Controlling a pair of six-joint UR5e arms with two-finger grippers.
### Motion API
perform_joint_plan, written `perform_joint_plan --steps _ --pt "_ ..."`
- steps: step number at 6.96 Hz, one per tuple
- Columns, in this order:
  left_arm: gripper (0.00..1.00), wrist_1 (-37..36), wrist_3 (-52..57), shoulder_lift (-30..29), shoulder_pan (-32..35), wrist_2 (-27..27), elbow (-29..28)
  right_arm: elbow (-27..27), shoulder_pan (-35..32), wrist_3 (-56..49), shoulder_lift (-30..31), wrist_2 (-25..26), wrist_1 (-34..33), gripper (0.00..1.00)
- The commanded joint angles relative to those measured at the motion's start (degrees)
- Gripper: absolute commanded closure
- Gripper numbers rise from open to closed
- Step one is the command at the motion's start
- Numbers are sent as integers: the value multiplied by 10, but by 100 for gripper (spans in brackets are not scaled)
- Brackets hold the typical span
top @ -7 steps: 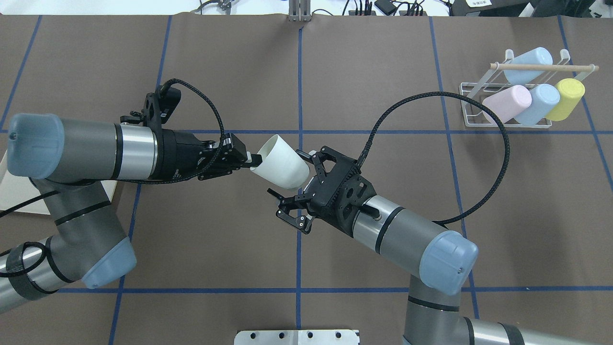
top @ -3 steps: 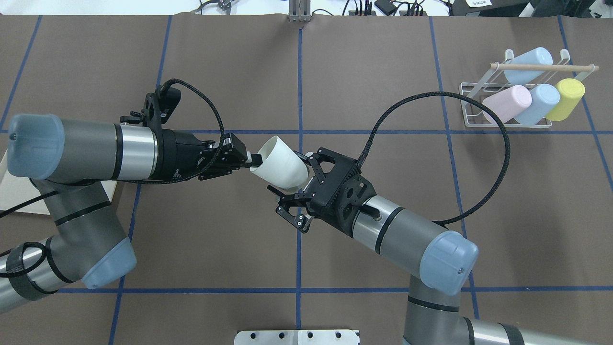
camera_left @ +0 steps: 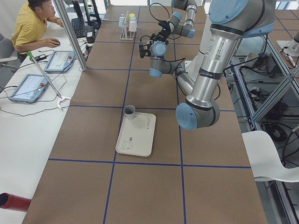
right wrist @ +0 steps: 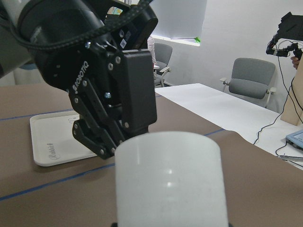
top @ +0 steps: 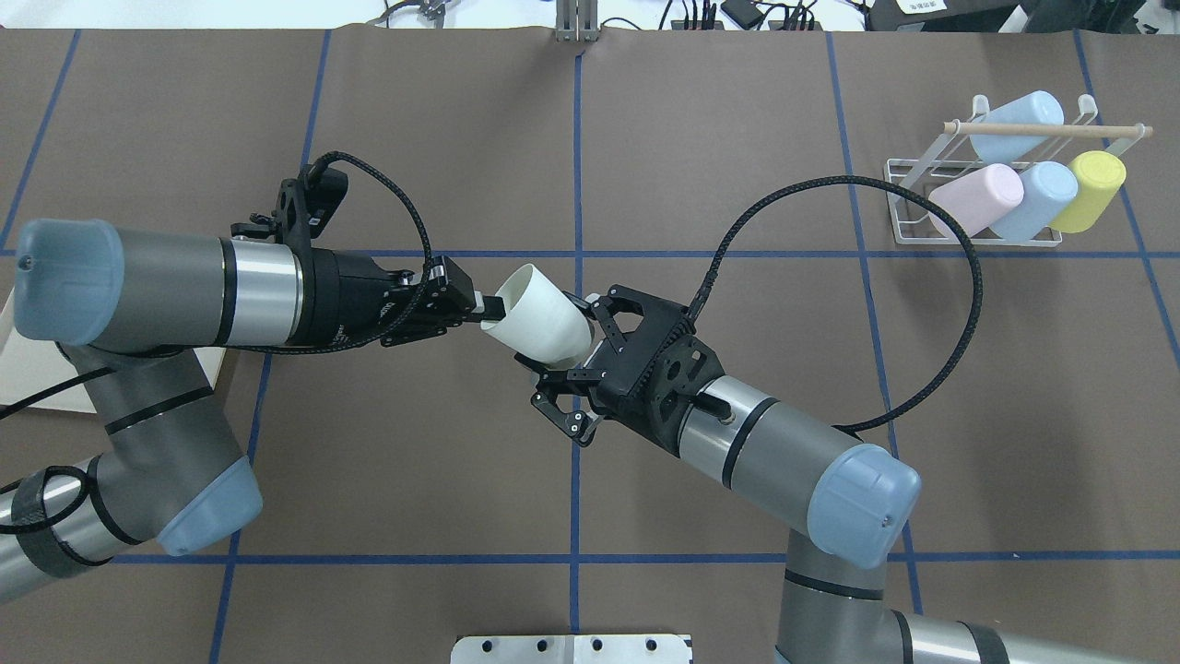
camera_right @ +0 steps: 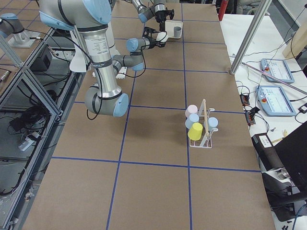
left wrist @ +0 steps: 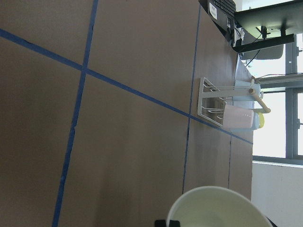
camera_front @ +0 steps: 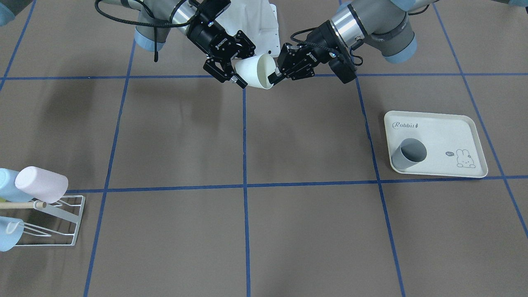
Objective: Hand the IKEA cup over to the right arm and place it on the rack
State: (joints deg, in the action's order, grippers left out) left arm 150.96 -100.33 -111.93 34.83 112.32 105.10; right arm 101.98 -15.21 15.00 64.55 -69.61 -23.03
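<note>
The white IKEA cup (top: 539, 323) hangs on its side in mid-air over the table's middle, and it also shows in the front-facing view as the cup (camera_front: 255, 70). My left gripper (top: 487, 311) is shut on the cup's rim, one finger inside the mouth. My right gripper (top: 557, 335) is open, with a finger on either side of the cup's closed end. The right wrist view is filled by the cup's base (right wrist: 168, 179) with the left gripper's black body behind it. The white wire rack (top: 977, 235) with its wooden rod stands at the far right.
A pink cup (top: 975, 198), two light blue cups and a yellow cup (top: 1088, 189) rest on the rack. A cream rabbit-print tray (camera_front: 445, 140) holds a grey cup (camera_front: 408, 153) on my left side. A person sits at a side desk (camera_left: 35, 28).
My right gripper has begun to close, so its fingers are now nearer together around the cup's closed end. The left gripper and the cup have stayed still.
</note>
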Motion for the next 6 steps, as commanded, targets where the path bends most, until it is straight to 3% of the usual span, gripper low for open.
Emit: perform_joint_plan --steps 1,2,4,6 --pt "58 0 18 0 1 0 4 1 0 1 0 1 0 69" --pt "1 0 51 0 5 -6 6 1 -1 1 0 1 0 69" --pt "0 0 63 6 14 -11 8 1 -2 1 0 2 0 70" --pt "0 0 74 21 22 -11 8 1 -21 -3 1 3 -10 89"
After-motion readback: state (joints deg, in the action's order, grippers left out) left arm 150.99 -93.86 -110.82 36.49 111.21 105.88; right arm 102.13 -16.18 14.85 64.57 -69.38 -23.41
